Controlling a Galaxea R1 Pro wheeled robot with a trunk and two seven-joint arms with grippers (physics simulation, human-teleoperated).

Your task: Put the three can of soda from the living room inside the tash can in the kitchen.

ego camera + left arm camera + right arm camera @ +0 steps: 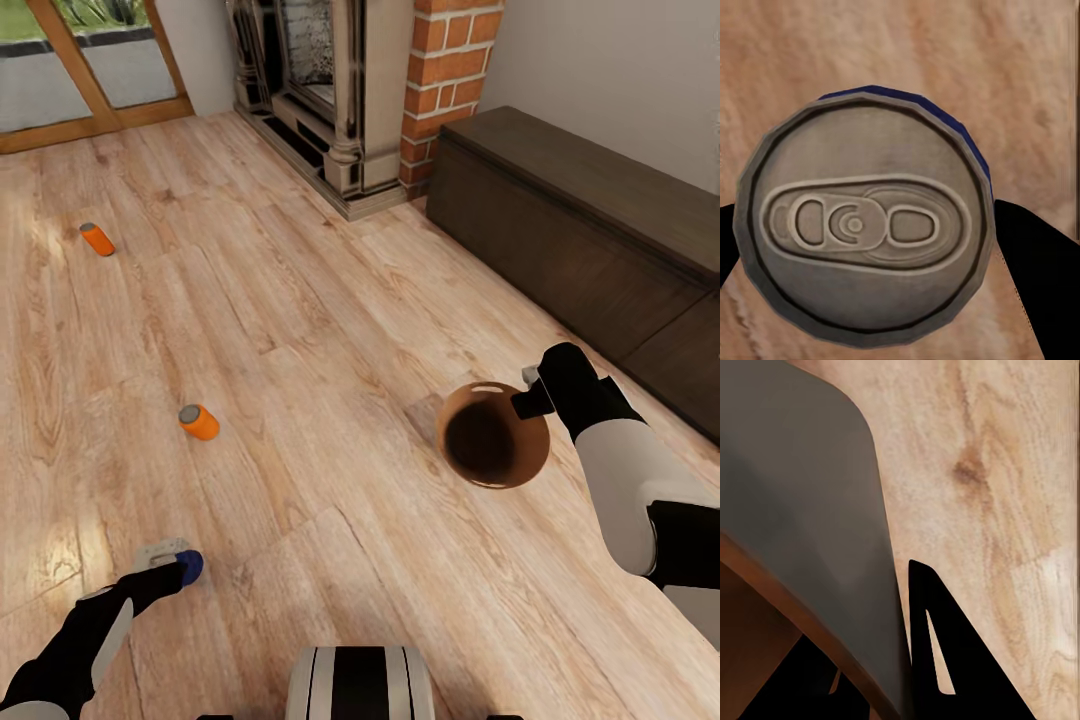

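Observation:
Two orange soda cans lie on the wood floor, one far left [97, 239] and one nearer [199, 421]. My left gripper [168, 563] is shut on a third can [190, 567], whose side looks blue. In the left wrist view its grey top [866, 225] faces the camera, with black fingers [1039, 289] on both sides. My right gripper [530, 397] is shut on the rim of the glossy brown trash can [492, 437], which is tipped with its dark inside toward the head camera. The right wrist view shows the bin wall [795, 510] beside a black finger [937, 660].
A red brick fireplace [450, 80] stands at the back. A long dark wood cabinet [580, 220] runs along the right wall. Wood-framed glass doors [80, 70] are at the far left. My base [360, 685] shows at the bottom edge.

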